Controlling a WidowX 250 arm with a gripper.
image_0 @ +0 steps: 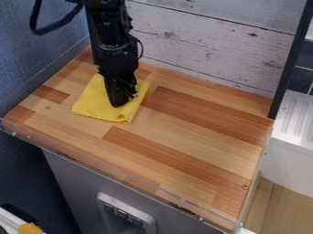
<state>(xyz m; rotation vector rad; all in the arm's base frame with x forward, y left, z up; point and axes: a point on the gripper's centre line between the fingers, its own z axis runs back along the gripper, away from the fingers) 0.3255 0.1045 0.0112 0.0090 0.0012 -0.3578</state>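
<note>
Near edge: grey cabinet front [76, 173] w/ pale plastic-framed fitting [107, 197] set in it; above, clear see-through strip [183, 205] along the near rim.

Surface: striped wooden butcher-block table [202, 123], light & reddish-brown strips.

Item, 1 pc.: soft bright-yellow cloth [90, 103], laid approx. flat on table, far-L part as seen from here. Outline roughly sq., no clear long axis; one corner pts. twd. near-L, near-R corner a bit rumpled.

Hand, 1 pc.: black two-finger robot hand [118, 103], pointing down directly over cloth, tip approx. mid-cloth, slightly twd. its near-R side; yellow shows both sides of it. Rel. to cloth: above it, no sideways gap. Contact: can't tell. State: not released; can't tell if clenched empty or grasping cloth.

Arm: black jointed robot arm [110, 27], from top edge, near-vert.; only one, so nearest by default.

Far: whitewashed plank wall [207, 45] behind table.
</note>
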